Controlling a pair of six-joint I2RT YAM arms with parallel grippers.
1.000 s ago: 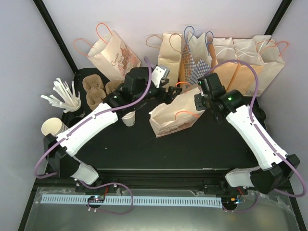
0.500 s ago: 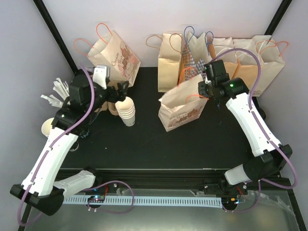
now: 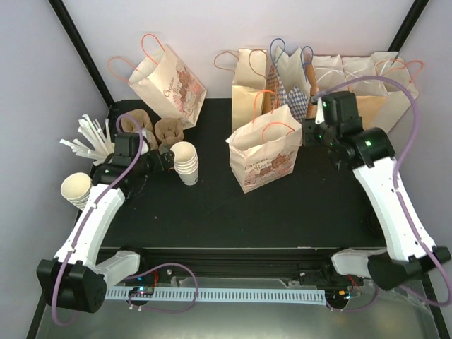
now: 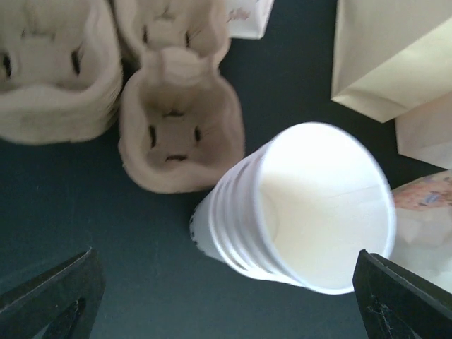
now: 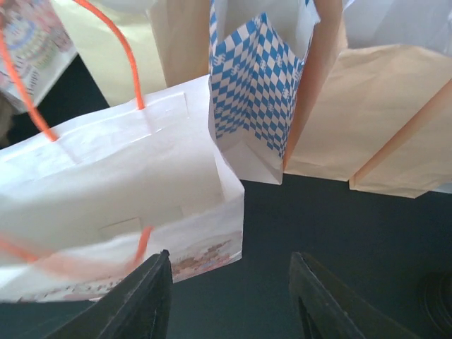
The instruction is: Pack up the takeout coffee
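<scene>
We see the left gripper [image 4: 224,286] spread wide above stacked cups [image 4: 311,212] — the right gripper [image 5: 227,282], parted and empty, hovers beside an upright bag [image 5: 120,183].

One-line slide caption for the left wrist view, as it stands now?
Open left gripper facing a stack of lidless white cups, pulp cup carriers beside them, on the dark table.

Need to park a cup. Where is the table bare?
Bare: the wide near strip of black tabletop, in front of the stacked white paper cups and the upright printed paper bag. Crowded: the back row of paper bags and the brown pulp cup trays at left.
</scene>
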